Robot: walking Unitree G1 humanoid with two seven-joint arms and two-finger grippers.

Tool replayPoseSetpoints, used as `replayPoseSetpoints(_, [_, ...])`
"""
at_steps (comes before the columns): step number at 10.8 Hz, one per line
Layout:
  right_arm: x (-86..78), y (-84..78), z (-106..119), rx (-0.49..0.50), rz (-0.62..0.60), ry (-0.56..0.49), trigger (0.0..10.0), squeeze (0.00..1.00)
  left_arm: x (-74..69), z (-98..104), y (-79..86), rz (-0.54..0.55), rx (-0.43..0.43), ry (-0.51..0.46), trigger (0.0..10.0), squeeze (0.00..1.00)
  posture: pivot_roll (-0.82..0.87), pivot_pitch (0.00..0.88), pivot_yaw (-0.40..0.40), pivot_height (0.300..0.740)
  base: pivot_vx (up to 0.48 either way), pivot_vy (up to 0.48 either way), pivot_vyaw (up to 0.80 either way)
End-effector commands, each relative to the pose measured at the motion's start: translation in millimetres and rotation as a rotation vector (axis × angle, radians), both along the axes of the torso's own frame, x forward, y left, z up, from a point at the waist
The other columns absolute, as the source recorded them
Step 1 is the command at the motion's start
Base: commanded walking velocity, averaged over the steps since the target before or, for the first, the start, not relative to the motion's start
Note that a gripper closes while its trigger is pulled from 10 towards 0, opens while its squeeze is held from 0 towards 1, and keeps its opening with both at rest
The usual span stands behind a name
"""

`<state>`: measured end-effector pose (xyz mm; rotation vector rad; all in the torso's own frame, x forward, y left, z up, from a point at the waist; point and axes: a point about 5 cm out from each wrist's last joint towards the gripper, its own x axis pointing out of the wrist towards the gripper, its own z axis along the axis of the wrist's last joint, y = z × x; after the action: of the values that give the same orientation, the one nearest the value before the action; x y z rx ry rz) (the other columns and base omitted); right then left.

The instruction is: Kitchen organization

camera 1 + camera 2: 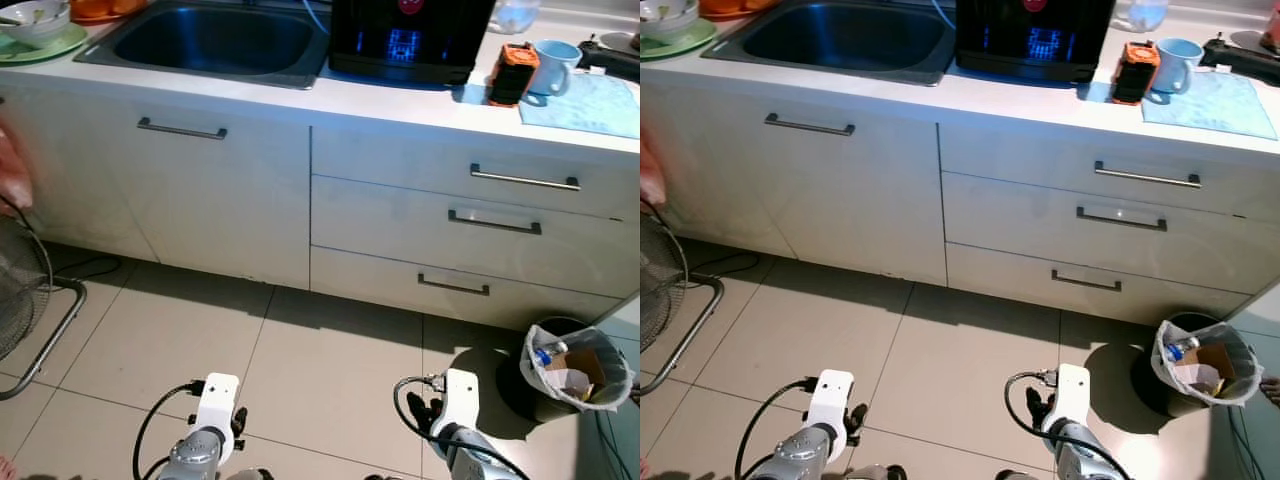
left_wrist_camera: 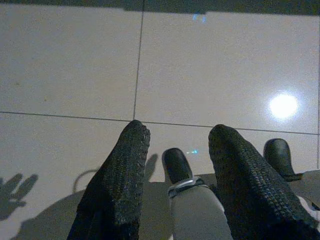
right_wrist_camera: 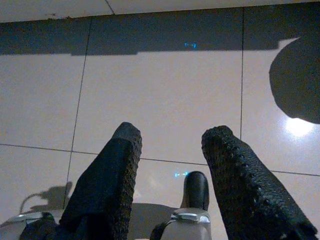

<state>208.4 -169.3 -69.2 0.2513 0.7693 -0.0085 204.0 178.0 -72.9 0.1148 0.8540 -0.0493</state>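
Grippers hung low over the tile floor (image 1: 330,370), nearest the camera. The left gripper (image 2: 172,145) had its two black fingers spread apart with nothing between them, pointing down at pale tiles. The right gripper (image 3: 170,137) was the same: fingers parted, empty, above the tiles, with a round dark shadow off to one side.

Further out, a black bin (image 1: 575,375) lined with a clear bag stood on the floor by the foot of the cabinet (image 1: 230,200), below the drawers on the robot's right; it held cardboard and scraps. At the far left of the cabinet front, part of a wire fan (image 1: 25,290) stood on the floor, and a blurred bit of a pink plastic bag showed at the edge just above it.

The cabinet was white, with one door under the sink (image 1: 215,40) and three drawers (image 1: 490,225) beside it, all closed.

On the countertop above the cabinet: the steel sink toward the left, a green plate (image 1: 45,45) with a white bowl (image 1: 35,18) on it left of the sink, and a black appliance (image 1: 405,40) with a blue-lit panel right of the sink. Beyond that sat an orange and black object (image 1: 513,73), touching or just beside a light blue mug (image 1: 555,65), and a blue cloth (image 1: 585,105) lying flat.
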Motion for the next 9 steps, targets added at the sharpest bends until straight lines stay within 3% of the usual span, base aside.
replayPoseSetpoints(1, [0.0, -1.7, 0.2, -0.005, -0.005, -0.004, 10.0, 0.00, -4.9, -2.4, 2.5, 0.021, 0.007, 0.011, 10.0, 0.00, 0.01, 0.088, -0.002, 0.740, 0.000, 0.000, 0.00])
replayPoseSetpoints(4, [-1.8, -7.9, -0.2, -0.030, -0.016, 0.002, 10.0, 0.00, -5.8, -2.8, 1.3, 0.066, -0.040, 0.005, 10.0, 0.00, 0.00, 0.094, -0.006, 0.740, 0.000, 0.000, 0.00])
replayPoseSetpoints(9, [-3.9, -7.2, -1.5, -0.031, -0.020, 0.008, 10.0, 0.00, -4.6, -1.3, 7.3, 0.099, 0.015, -0.014, 10.0, 0.00, 0.00, 0.096, 0.000, 0.740, 0.000, 0.000, 0.00])
